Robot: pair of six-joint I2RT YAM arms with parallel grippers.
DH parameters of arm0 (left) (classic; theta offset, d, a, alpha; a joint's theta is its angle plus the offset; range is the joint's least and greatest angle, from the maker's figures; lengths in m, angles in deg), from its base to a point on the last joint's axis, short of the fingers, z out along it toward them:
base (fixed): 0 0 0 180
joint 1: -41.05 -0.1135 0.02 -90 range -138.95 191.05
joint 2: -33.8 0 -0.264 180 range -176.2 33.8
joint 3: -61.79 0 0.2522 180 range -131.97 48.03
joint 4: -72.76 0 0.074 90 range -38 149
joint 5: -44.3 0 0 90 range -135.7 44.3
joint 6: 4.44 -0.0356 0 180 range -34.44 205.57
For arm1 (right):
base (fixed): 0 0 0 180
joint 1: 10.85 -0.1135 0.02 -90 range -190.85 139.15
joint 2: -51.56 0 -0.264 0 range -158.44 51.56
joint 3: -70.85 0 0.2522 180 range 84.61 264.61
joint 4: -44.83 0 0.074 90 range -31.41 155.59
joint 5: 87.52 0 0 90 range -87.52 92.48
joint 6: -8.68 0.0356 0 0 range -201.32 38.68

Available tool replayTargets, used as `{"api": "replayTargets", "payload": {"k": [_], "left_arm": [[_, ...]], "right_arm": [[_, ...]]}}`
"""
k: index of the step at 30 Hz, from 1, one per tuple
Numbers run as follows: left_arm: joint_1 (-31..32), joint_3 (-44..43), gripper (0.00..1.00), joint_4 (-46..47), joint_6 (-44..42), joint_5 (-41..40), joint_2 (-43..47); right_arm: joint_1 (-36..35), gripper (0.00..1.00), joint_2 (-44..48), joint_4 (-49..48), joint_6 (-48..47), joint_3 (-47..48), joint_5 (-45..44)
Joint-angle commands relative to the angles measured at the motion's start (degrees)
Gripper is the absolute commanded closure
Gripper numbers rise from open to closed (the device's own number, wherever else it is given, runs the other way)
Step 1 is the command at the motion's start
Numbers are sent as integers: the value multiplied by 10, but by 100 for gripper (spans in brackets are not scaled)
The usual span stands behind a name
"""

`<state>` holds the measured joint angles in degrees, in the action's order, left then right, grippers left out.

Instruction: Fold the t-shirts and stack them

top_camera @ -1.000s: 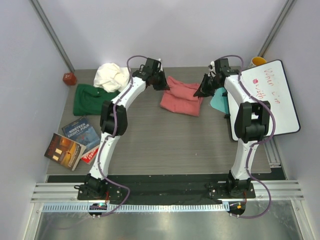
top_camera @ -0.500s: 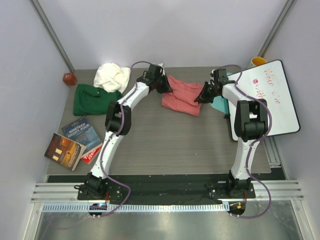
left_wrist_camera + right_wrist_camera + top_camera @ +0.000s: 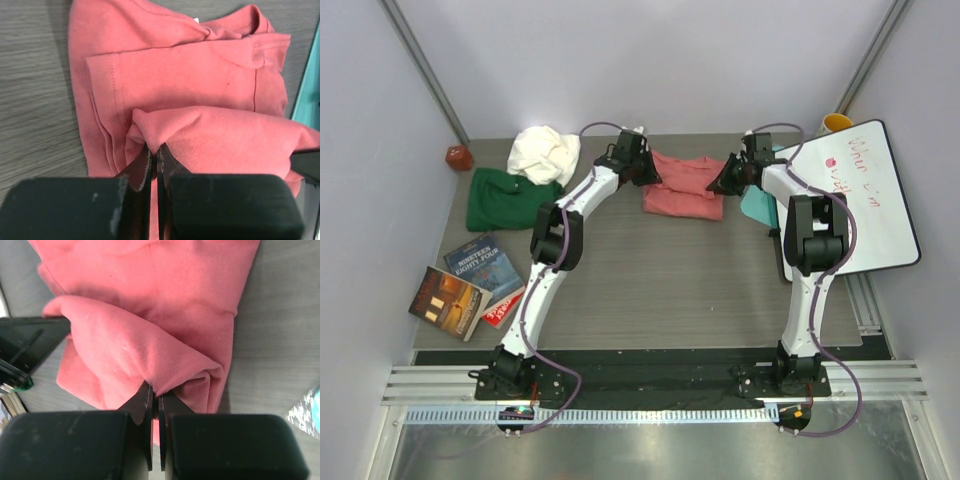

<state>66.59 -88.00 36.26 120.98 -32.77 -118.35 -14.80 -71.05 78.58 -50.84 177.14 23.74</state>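
The salmon-pink t-shirt point(image 3: 685, 185) lies part folded at the table's back middle. My left gripper point(image 3: 650, 177) is shut on a pinched fold at its left edge, seen close in the left wrist view point(image 3: 153, 147) on the pink cloth point(image 3: 200, 80). My right gripper point(image 3: 717, 184) is shut on the shirt's right edge, seen in the right wrist view point(image 3: 155, 392) on the pink cloth point(image 3: 165, 285). Both hold one lifted fold over the rest of the shirt. The dark green t-shirt point(image 3: 505, 200) lies flat at the left. The cream-white t-shirt point(image 3: 544, 152) is bunched behind it.
Glossy books point(image 3: 468, 285) lie at the front left. A whiteboard point(image 3: 860, 195) rests at the right edge, with a teal item point(image 3: 758, 200) beside it and a yellow cup point(image 3: 837, 123) behind. A small red object point(image 3: 458, 157) sits at the back left.
Both grippers have lowered the pink shirt's held fold toward the table, and the shirt still covers about the same strip front to back.
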Motion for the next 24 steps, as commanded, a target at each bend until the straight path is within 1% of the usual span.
{"api": "replayTargets", "payload": {"k": [1,7,13,19,24], "left_arm": [[0,7,100,30,-24,-52,61],[-1,38,100,54,-32,-65,90],[-1,40,100,64,-32,-62,107],[-1,34,100,68,-45,-61,111],[-5,9,100,68,-40,-64,98]], "right_arm": [[3,98,-6,-43,17,58,19],[3,99,8,-53,13,57,30],[3,99,13,-69,7,63,48],[3,99,4,-74,3,97,65],[3,99,-22,-76,5,150,77]]}}
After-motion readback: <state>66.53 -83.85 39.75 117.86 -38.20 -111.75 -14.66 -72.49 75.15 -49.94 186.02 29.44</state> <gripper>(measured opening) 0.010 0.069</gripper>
